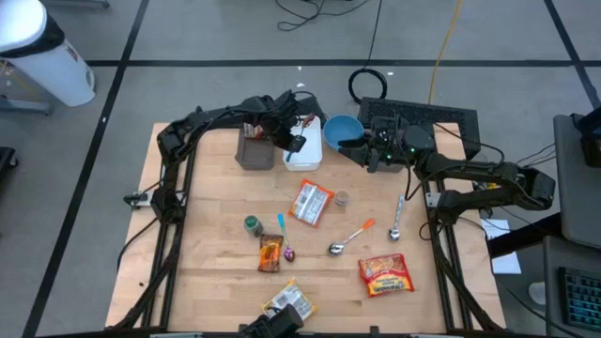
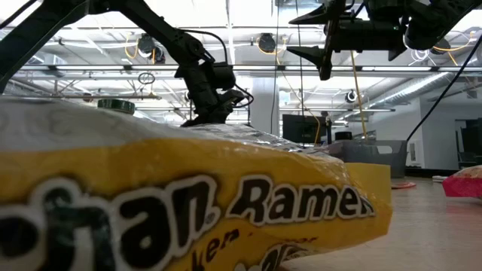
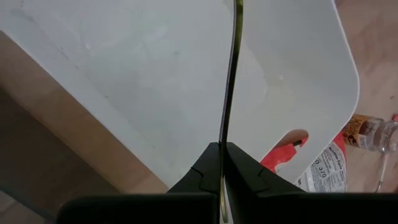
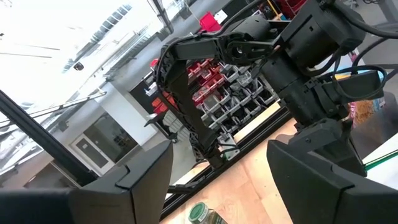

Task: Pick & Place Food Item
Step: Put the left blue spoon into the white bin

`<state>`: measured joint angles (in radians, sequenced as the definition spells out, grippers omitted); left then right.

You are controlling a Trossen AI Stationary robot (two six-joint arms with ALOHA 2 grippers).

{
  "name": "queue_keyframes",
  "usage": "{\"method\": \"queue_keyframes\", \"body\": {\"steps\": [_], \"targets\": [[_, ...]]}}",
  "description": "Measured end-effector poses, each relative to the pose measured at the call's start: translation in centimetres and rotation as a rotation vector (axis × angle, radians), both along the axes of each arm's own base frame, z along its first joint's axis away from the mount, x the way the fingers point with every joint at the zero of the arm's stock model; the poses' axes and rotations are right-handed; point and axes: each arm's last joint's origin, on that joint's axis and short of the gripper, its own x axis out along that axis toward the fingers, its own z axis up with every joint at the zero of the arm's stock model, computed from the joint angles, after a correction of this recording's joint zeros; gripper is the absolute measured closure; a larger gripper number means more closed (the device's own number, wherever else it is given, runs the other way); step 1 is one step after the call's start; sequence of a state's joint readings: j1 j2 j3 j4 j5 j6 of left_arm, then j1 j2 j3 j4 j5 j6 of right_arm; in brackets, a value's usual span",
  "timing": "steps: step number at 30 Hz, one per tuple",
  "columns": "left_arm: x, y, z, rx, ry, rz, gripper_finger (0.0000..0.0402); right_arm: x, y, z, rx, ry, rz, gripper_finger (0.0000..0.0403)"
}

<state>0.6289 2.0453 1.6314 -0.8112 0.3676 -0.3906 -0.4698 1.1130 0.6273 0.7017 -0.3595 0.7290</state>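
Note:
My left gripper [image 1: 298, 143] hangs over the white bin [image 1: 303, 155] at the table's far middle. It is shut on a thin, dark, flat strip [image 3: 229, 93] seen edge-on; what the strip is does not show. My right gripper [image 1: 349, 145] is open and empty in the air beside the blue bowl [image 1: 342, 131]; it also shows in the right wrist view [image 4: 221, 180]. Food packets lie flat on the table: a red-and-white one [image 1: 312, 202], a brown one [image 1: 270, 252], an orange one [image 1: 385, 274] and a yellow ramen pack [image 2: 188, 203] at the near edge. My left gripper pinches the strip partway along [image 3: 222, 163], between its two fingers [image 3: 205, 171]. The fingers point down at the bin's white floor [image 3: 155, 81], and the strip lies crosswise to them. Its far end leaves the picture, so whether it touches the bin does not show.
A grey-brown box [image 1: 254, 150] stands left of the bin. A green-lidded jar [image 1: 252, 225], a small clear jar [image 1: 342, 199] and three spoons [image 1: 350, 237] [image 1: 396, 221] [image 1: 284, 239] lie mid-table. A black case [image 1: 423, 117] sits behind the right arm.

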Motion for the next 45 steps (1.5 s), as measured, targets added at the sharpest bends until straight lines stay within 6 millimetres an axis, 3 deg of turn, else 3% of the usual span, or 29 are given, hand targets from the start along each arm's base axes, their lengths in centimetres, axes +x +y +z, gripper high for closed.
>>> {"method": "queue_keyframes", "body": {"steps": [37,45], "targets": [[0.1,0.1,0.0,0.038,0.019,0.028,0.0395,0.0,-0.1,0.0,-0.033,0.007,-0.027,0.0149],[1.0,-0.9,0.1,0.073,0.021,0.017,0.0395,0.0,-0.1,0.0,-0.033,0.007,-0.027,0.0149]]}}
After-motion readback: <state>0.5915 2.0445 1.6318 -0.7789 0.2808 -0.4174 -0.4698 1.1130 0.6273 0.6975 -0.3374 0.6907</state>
